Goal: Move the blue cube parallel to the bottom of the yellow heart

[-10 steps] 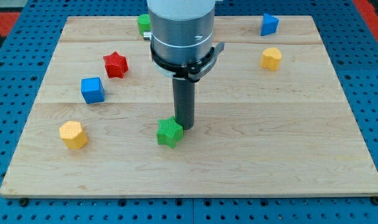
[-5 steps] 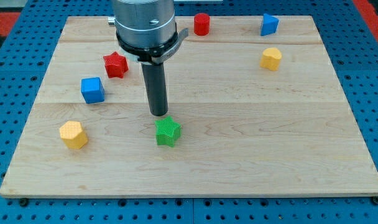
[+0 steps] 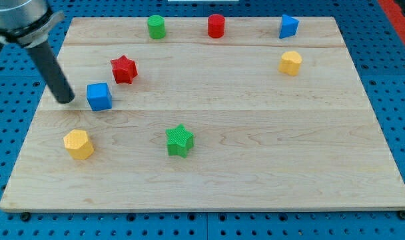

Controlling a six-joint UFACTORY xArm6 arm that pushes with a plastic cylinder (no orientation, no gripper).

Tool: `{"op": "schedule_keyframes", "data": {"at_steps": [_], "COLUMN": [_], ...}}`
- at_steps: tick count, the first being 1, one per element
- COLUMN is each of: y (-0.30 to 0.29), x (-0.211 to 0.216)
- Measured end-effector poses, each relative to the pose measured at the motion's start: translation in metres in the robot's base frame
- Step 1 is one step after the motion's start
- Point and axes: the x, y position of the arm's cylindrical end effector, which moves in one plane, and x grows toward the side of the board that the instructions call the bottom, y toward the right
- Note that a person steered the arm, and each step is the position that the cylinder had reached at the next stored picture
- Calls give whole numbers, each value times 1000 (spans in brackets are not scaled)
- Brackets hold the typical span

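The blue cube (image 3: 99, 96) sits on the wooden board at the view's left. My tip (image 3: 66, 101) rests on the board just left of the blue cube, with a small gap between them. The rod slants up toward the view's top left corner. The yellow heart (image 3: 290, 63) lies far off at the view's upper right.
A red star (image 3: 124, 69) lies just above and right of the blue cube. A yellow pentagon-like block (image 3: 78, 144) is below it. A green star (image 3: 180, 141) is at bottom centre. A green cylinder (image 3: 156, 27), a red cylinder (image 3: 216, 25) and another blue block (image 3: 288, 26) line the top edge.
My tip has swept from beside the green star leftward and up to the left side of the blue cube. The green star shifted slightly. The other blocks have not moved.
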Motion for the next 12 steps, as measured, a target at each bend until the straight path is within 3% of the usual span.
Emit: {"op": "schedule_keyframes", "data": {"at_steps": [2,4,5,8,9,11,12], "y": [188,72,52,272,287,260,315], "x": [8,0,26,51,64,106,108]}}
